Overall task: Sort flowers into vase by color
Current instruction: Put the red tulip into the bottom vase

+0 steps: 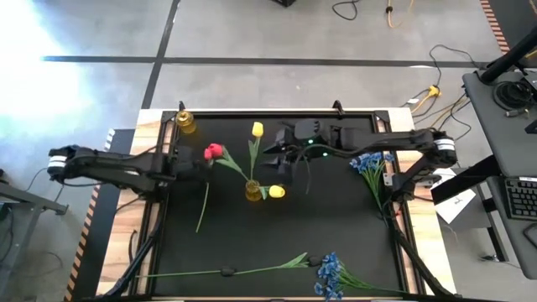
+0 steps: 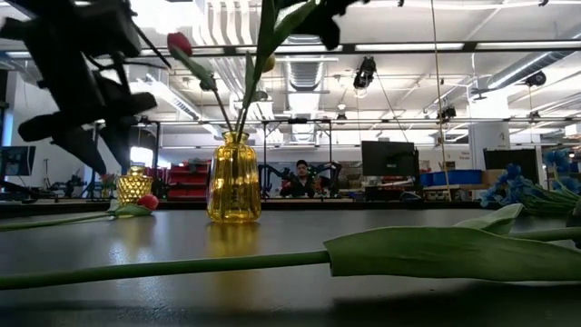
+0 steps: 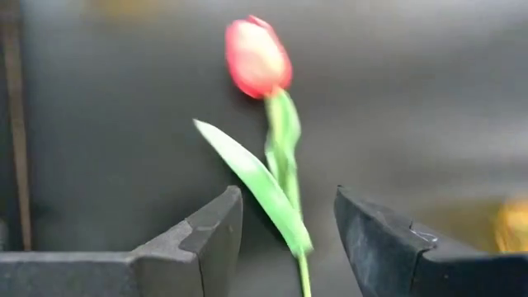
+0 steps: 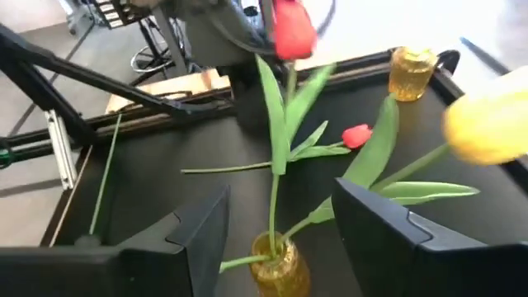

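the left gripper point(image 3: 289, 239) is seen with its jaws parted, the stem of a red tulip point(image 3: 257, 58) passing between the fingers point(image 3: 206, 235) without being pinched by either. in the high view this left gripper point(image 1: 186, 159) lies beside the centre vase point(image 1: 252, 191), on the left arm's side of it, with the red tulip point(image 1: 213, 152) between the two, its stem leaning down into that vase. the right gripper point(image 4: 280, 239) is likewise spread, and the vase point(image 4: 276, 268) with its stems is framed in the gap between the fingers point(image 4: 388, 239); nothing is clasped by them. from above, the right gripper point(image 1: 281, 153) is placed just beyond the centre vase, toward the table's far edge. a yellow tulip point(image 1: 258, 129) is stood in the vase, and a second yellow tulip point(image 1: 276, 191) hangs low against its side. a second red tulip point(image 4: 356, 135) is laid on the mat, apart from the vase. a smaller yellow vase point(image 1: 185, 122) is set at the far corner on the left arm's side. blue blossoms point(image 1: 367, 162) are laid well off on the right arm's side of the centre vase, and another blue bunch point(image 1: 331, 273) near the table's front edge.
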You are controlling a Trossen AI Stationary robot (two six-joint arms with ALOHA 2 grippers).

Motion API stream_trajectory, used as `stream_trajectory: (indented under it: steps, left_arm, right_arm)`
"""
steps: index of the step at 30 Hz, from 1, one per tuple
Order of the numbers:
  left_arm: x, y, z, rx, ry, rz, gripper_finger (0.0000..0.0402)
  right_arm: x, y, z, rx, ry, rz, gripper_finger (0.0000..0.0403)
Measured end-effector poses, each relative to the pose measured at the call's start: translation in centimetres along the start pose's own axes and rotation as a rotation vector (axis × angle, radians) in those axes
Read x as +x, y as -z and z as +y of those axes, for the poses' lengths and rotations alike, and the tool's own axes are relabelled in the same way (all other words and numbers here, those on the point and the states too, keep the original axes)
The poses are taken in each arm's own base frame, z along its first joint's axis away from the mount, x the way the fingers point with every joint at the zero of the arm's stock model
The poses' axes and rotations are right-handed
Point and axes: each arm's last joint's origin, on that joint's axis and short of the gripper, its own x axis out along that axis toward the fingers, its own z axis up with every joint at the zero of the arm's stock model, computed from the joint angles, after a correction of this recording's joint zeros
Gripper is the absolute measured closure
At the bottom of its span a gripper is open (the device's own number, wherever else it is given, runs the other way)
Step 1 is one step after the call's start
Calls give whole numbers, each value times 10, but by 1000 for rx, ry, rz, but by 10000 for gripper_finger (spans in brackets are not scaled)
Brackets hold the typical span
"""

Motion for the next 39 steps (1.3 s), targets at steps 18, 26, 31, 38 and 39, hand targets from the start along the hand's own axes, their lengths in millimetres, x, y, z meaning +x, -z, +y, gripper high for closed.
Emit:
stream_trajectory:
  steps: [18,26,31,38,39]
  left_arm:
    - [67,-14,-23,-7,-142,56,227]
    - [80,-8,-25,54,-159,61,312]
    - [83,0,-13,48,-153,44,392]
    - [52,17,-11,79,27,17,399]
    - [46,19,-13,85,77,-9,399]
  right_arm:
    - [-67,-16,10,19,70,-49,188]
    - [-67,-15,12,26,82,-39,188]
    - [-69,-14,14,40,77,-35,188]
    - [-75,-16,16,33,71,-51,188]
    - [-76,-16,16,27,71,-53,188]
